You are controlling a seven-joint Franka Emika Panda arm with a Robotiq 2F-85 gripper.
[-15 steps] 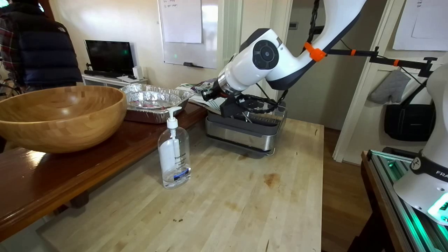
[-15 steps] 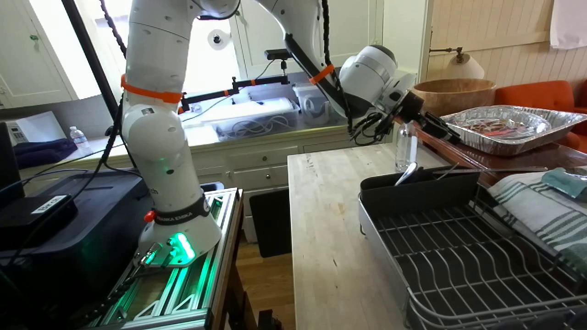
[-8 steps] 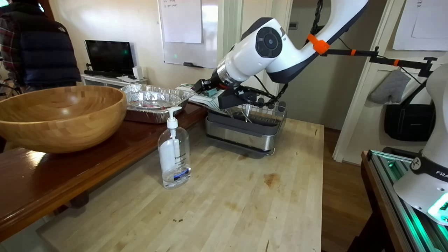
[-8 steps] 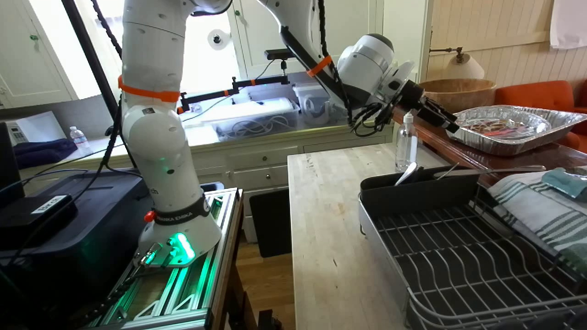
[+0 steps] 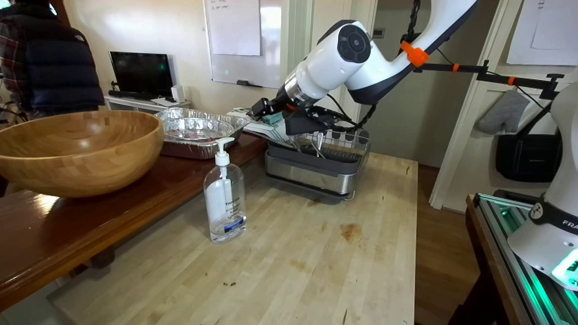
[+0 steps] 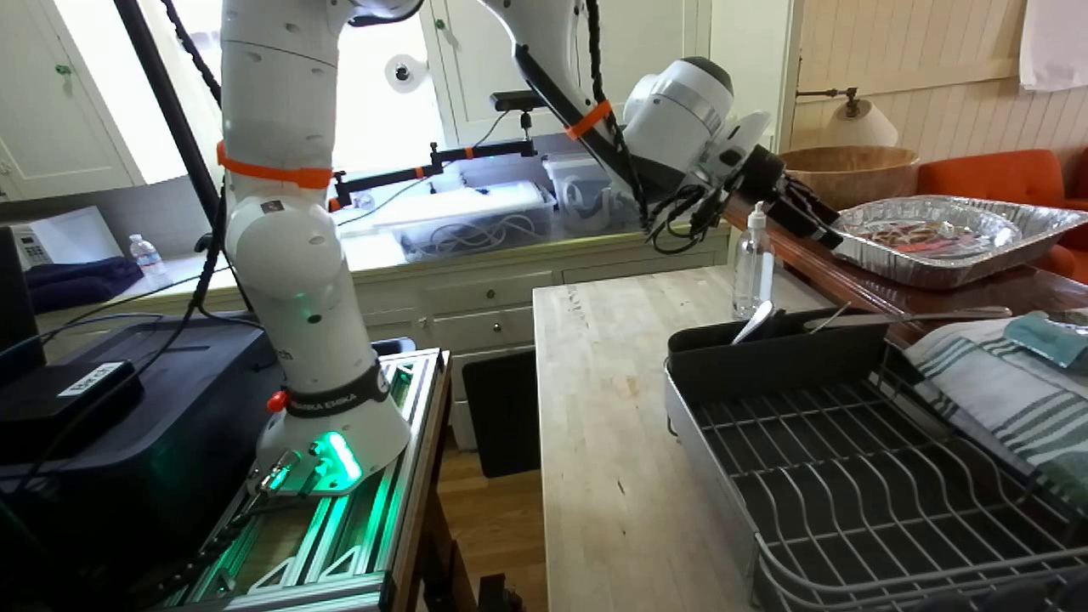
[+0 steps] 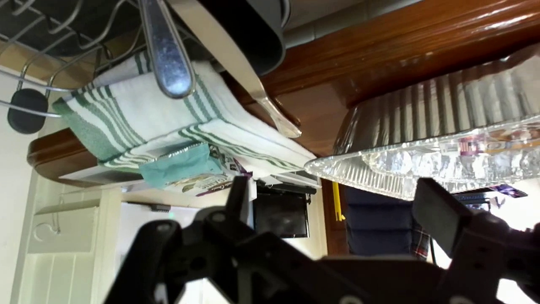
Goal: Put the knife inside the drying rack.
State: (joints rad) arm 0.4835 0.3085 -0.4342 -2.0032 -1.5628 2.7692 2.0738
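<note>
In an exterior view, bottle [image 6: 751,276] was seen upright on table [image 6: 620,408], then gripper [image 6: 833,233] held up, its fingers [image 7: 436,213] spread in the wrist view. Knife [image 6: 918,317] was seen leaning low on the holder [image 6: 765,370] of the rack [image 6: 716,463], outer end jutting rightward; how deep it sat could not be told. Far right, tray [image 6: 935,272] was seen, then towel [image 6: 986,364] beside the rack.
</note>
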